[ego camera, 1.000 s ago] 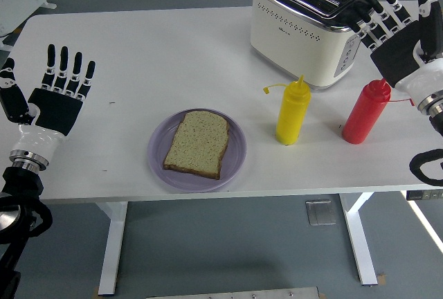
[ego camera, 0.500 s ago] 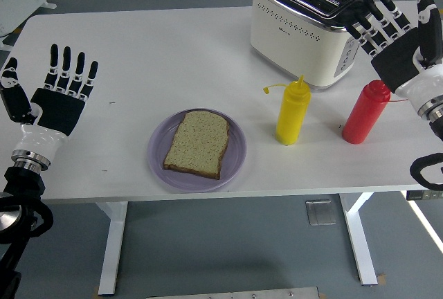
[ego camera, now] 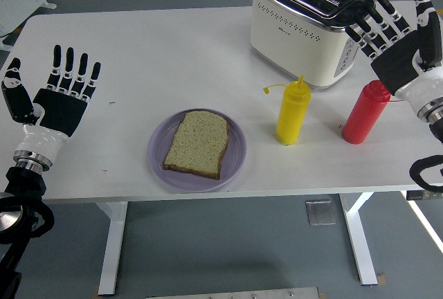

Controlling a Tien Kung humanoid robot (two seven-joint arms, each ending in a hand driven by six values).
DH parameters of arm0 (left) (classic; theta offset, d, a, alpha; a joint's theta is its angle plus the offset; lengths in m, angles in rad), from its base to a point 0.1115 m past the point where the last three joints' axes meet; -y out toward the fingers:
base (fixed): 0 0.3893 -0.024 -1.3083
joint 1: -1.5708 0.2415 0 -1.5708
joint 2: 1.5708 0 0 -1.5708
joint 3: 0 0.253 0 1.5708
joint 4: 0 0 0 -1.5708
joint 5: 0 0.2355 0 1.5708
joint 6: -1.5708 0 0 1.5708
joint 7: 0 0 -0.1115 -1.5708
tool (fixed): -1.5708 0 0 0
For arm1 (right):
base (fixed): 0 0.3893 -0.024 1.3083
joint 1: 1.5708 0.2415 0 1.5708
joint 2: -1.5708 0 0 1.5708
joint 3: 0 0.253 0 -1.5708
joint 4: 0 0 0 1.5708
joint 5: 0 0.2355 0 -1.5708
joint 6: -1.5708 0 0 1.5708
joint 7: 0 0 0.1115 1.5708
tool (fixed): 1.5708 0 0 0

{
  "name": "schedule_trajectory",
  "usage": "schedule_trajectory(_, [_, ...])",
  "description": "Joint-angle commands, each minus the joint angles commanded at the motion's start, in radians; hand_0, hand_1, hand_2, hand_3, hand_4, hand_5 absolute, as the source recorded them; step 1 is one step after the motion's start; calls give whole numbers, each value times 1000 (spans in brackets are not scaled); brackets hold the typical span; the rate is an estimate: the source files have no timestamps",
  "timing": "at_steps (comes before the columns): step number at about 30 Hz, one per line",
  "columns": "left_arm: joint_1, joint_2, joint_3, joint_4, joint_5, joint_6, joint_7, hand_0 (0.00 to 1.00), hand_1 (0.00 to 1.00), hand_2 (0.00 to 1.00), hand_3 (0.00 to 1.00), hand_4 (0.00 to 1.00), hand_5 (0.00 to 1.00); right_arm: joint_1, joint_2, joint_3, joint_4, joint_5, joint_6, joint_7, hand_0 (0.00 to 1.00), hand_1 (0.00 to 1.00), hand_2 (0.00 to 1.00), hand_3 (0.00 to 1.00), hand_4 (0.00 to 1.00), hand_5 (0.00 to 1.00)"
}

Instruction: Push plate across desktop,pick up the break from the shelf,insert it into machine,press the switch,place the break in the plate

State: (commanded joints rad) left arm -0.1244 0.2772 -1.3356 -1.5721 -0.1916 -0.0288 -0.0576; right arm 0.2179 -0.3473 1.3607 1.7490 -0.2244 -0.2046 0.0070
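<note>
Already the bread slice (ego camera: 198, 143) lies flat on the purple plate (ego camera: 235, 167), long axis pointing away toward the toaster (ego camera: 304, 25). Beside the toaster's end the right hand (ego camera: 401, 39) hangs spread, empty, nearer it; the left hand (ego camera: 59, 98), also spread, is left of the plate.

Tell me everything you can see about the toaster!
The toaster is cream-white with a shiny silver top and two long, dark slots that look empty. A row of tiny dots runs along its front side, and small controls sit on its right end. It stands upright at the table's far right. The right hand is right next to that end, fingers spread. The yellow bottle stands apart, in front.
</note>
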Motion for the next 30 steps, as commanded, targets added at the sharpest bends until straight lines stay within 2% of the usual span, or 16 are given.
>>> schedule_trajectory(30, [-3, -3, -11, -18, 2, 0, -4, 773, 709, 661, 684, 722, 998, 11, 11, 2, 1, -18, -9, 3, 793, 730, 714, 683, 773, 616])
